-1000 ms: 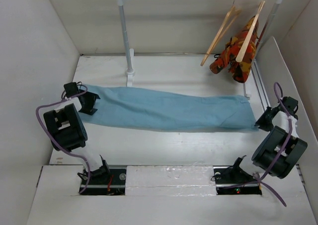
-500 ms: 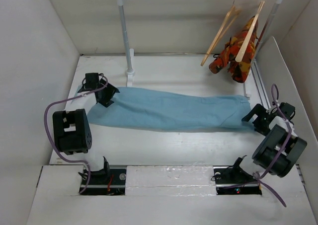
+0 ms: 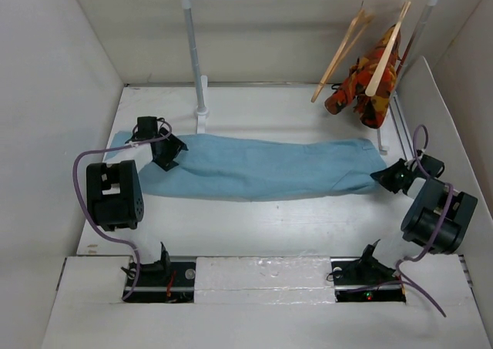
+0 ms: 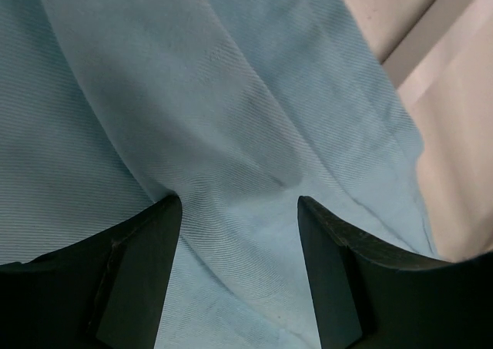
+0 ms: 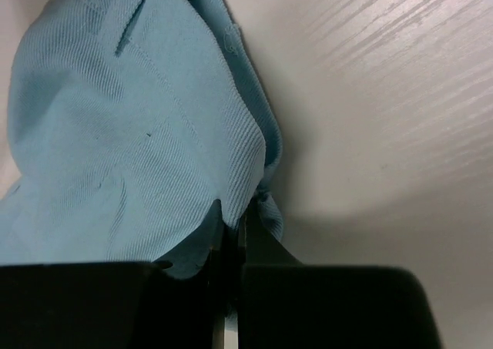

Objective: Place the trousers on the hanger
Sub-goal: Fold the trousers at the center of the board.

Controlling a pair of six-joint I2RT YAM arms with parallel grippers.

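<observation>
White table [image 3: 254, 226], white walls. Rack [image 3: 196, 56] stands at the far side. Trousers [image 3: 254, 168] lie flat and lengthwise on the table in front of the rack, spanning claw to claw. Left claw [image 4: 239, 210] is at their end below the rack's left post, fingers apart, tips pressed on the cloth. Right claw [image 5: 231, 226] is at the other end, below the rack's right post, clamped on the trousers' edge. Hanger [image 3: 339, 56] hangs bare near the rack's right end, beside patterned cloth [image 3: 370, 83].
</observation>
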